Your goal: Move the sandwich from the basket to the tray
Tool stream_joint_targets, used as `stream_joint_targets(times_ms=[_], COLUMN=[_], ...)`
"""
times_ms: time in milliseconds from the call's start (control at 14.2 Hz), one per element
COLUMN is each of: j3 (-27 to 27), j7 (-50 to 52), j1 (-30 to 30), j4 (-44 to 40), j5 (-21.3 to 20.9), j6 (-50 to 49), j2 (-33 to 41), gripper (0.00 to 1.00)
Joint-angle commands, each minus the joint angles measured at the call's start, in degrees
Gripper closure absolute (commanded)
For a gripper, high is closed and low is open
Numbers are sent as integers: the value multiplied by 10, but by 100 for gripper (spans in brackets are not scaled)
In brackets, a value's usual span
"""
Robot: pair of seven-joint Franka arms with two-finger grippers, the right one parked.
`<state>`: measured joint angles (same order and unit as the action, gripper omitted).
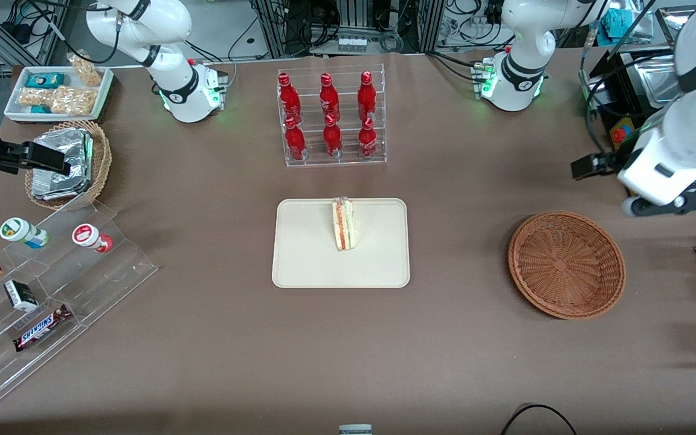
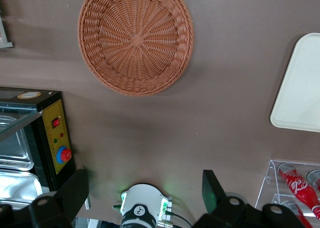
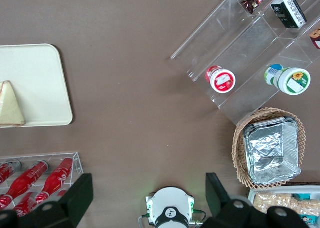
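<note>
Sandwich (image 1: 342, 225): it stands on its edge on the tray (image 1: 306, 254).
Basket (image 1: 567, 263): nothing in it.
Gripper (image 2: 145, 190): fingers spread wide, holding nothing, raised above the table near the basket.
Your move: I judge the placing done; keep the arm high and away from the tray.

Front view: looks steeply down from high over the table's (image 1: 203, 338) near edge, faces both arm bases, takes in the whole top. Left wrist view: hangs high at the working arm's end and looks straight down past the jaws, which are spread wide, raised, and farther from the front camera than the basket (image 2: 136, 40). Shares basket, tray (image 1: 306, 254) corner and bottle rack (image 1: 331, 118) with the front view. Right wrist view: looks straight down at the parked arm's end. Shares tray, sandwich (image 1: 343, 225) and rack.
</note>
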<state>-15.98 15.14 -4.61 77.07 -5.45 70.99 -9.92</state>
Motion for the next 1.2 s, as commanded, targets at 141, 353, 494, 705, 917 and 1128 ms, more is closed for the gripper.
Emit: stream_joint_targets(times_ms=[141,353,494,705,917,1128], j3=[-5,4,24,28,28,28], j7=[11,23,24,19,23,20], j1=[4,2,-14,-25,-24,-26], j4=[-8,9,44,111,107,86], j5=[4,-7,4,9,13,24], j6=[-11,-45,-8,51,68,64], j2=[19,29,50,90,81,60], gripper=[0,0,0,0,0,0])
